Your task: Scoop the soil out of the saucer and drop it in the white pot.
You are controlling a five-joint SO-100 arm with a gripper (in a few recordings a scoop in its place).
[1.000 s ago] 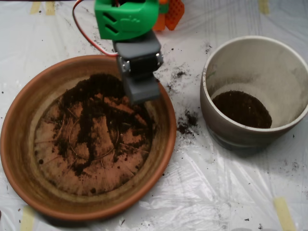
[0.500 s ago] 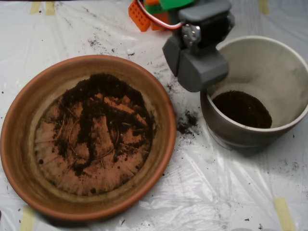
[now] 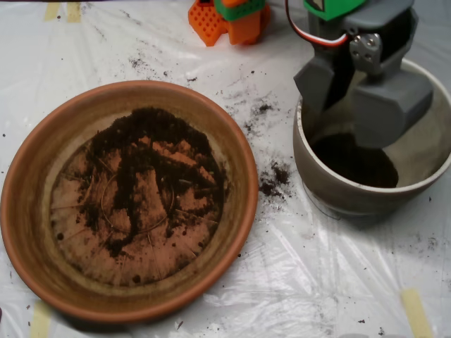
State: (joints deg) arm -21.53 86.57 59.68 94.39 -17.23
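Overhead view.

Item: my scoop (image 3: 350, 98), grey clamshell of matte plastic, on a green-and-grey arm with a red and white wire. It hangs over the mouth of the white pot (image 3: 318, 176). The two shells stand apart, a dark gap between the left shell and the larger faceted right shell. I cannot tell if anything is left inside them.

Item: white pot, right of frame. Round, deep, thick off-white rim, dusty stained inner wall, greyish outside. A dark layer of soil (image 3: 356, 163) lies at its bottom, below the scoop.

Item: saucer (image 3: 32, 232), left of frame, well apart from the scoop. Large, round, shallow, terracotta-orange clay, raised rim, radial ridges on the base. Dark crumbly soil is spread thinly over its base, thickest toward the top edge, with bare orange patches showing through.

Item: spilled crumbs (image 3: 273, 179), a small dark clump on the sheet between saucer and pot; finer specks above it.

Item: plastic sheet (image 3: 296, 282), clear, wrinkled, glossy, with strips of yellowish tape (image 3: 416, 310) at the edges.

Item: orange part (image 3: 225, 20) at the top edge, perforated, with a green cap.
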